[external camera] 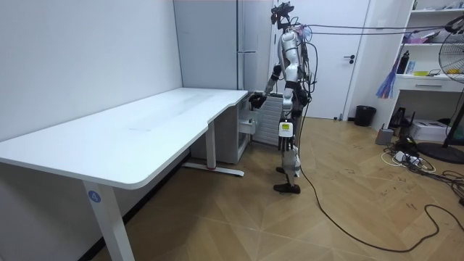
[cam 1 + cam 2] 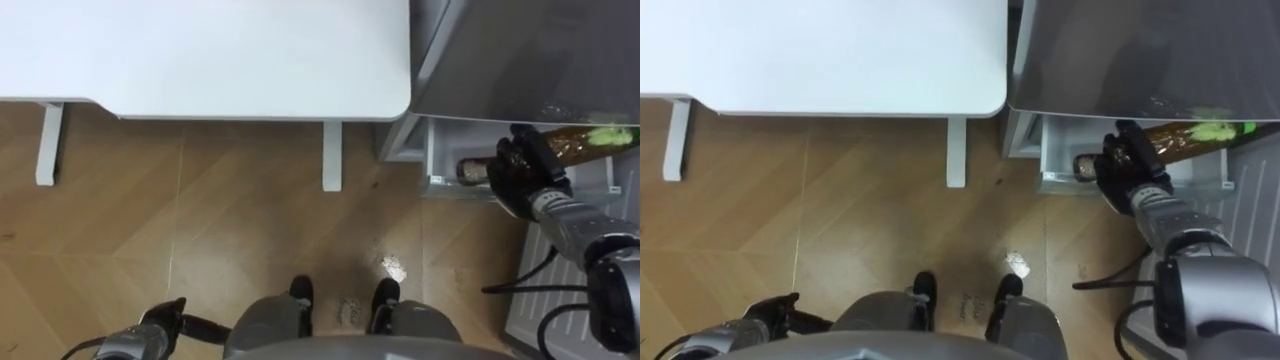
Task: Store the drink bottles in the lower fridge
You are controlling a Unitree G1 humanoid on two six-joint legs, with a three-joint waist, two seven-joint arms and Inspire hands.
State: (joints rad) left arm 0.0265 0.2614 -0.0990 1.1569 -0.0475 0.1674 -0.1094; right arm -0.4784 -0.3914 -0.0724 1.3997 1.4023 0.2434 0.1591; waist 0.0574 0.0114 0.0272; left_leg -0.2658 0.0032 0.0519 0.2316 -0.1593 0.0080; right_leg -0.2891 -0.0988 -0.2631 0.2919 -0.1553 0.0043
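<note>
My right hand [image 2: 527,172] is shut on a bottle [image 2: 578,142] of amber drink with a green label. The bottle lies sideways at the mouth of the fridge's white lower compartment [image 2: 437,150], under the grey fridge body [image 2: 520,60]. A dark end [image 2: 468,172] pokes out on the hand's left. In the room view I stand facing the fridge [image 1: 217,43] at the desk's far end, right hand [image 1: 255,100] reaching into it. My left hand [image 2: 165,322] hangs low at the lower left, fingers relaxed and holding nothing.
The white desk [image 2: 200,50] fills the upper left, its legs [image 2: 332,155] standing on the wood floor. The open lower fridge door [image 2: 535,300] stands by my right side. A bin [image 1: 365,115], a fan [image 1: 453,58] and shelves stand on the room view's right.
</note>
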